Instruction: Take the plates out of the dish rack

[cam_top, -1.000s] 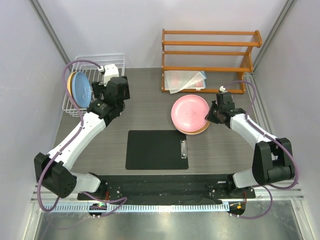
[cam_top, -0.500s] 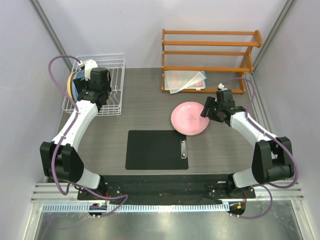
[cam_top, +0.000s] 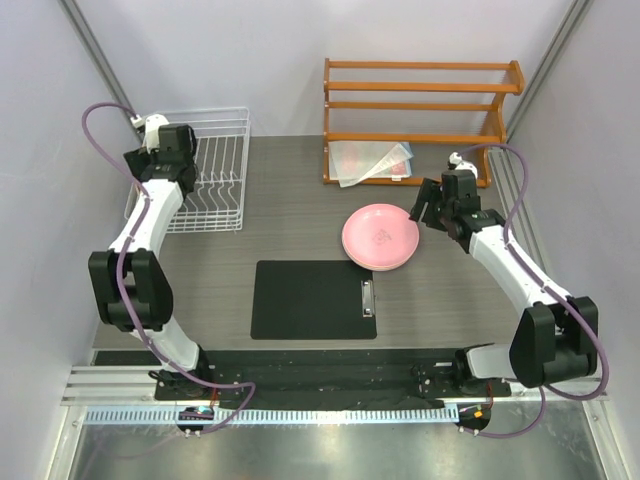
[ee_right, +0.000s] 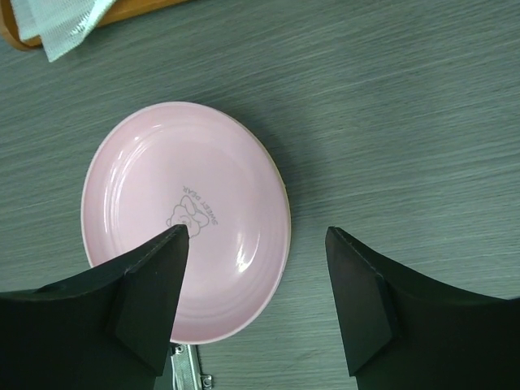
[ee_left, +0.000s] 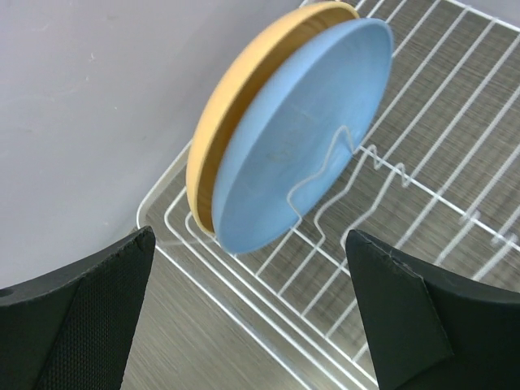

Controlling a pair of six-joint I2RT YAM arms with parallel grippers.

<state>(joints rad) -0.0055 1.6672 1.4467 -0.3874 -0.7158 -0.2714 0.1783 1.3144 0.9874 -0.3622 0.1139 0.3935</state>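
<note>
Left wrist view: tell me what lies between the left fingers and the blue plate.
Only the rack's wire rim and a strip of table lie between the fingers and the blue plate, as the left wrist view shows.

**A:** ok headcount time, how many plates does everyone get?

**B:** three for sure. There's a blue plate (ee_left: pixel 301 138) and a yellow plate (ee_left: pixel 213 138) standing in the dish rack (cam_top: pixel 215 190), plus one pink plate (cam_top: pixel 380 237) lying flat on the table (cam_top: pixel 290 215), right of the middle. Could be another one under the pink, honestly can't tell.

**A:** and the other stuff?

**B:** just one rack, at the far left corner. One orange wooden shelf (cam_top: pixel 420 105) with three tiers at the far edge, one black clipboard (cam_top: pixel 313 299) toward the near edge, and one clear bag-looking thing (cam_top: pixel 370 160) on the bottom tier. Two robot arms: left arm (cam_top: pixel 150 225) and right arm (cam_top: pixel 510 265).
</note>
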